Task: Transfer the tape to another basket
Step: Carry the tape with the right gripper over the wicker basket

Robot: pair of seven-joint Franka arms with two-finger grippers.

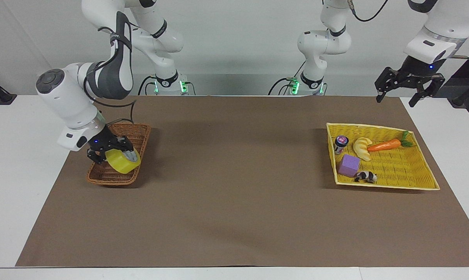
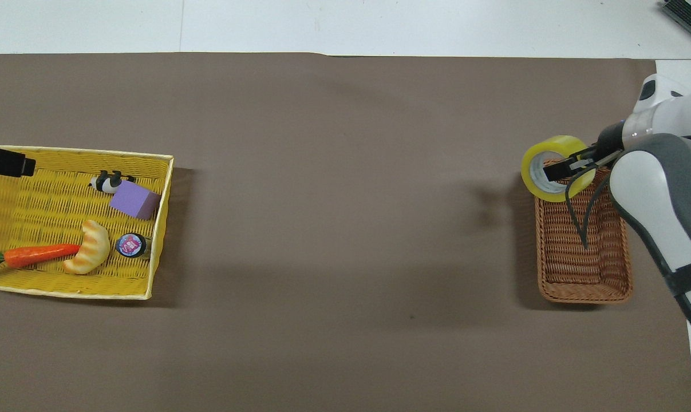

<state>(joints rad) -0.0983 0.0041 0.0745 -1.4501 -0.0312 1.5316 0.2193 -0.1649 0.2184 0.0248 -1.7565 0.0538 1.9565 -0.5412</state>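
- Facing view: right gripper (image 1: 109, 152) clamped on the tape (image 1: 122, 161), held over the brown basket (image 1: 114, 177).
- Left gripper (image 1: 410, 86) spread wide, empty, waiting above the yellow basket (image 1: 424, 175).
- Risk: tape sits near the rim; released there, it may roll out.

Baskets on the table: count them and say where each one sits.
2. The brown wicker basket sits at the right arm's end of the table, under the held tape; the yellow basket of toys sits at the left arm's end.
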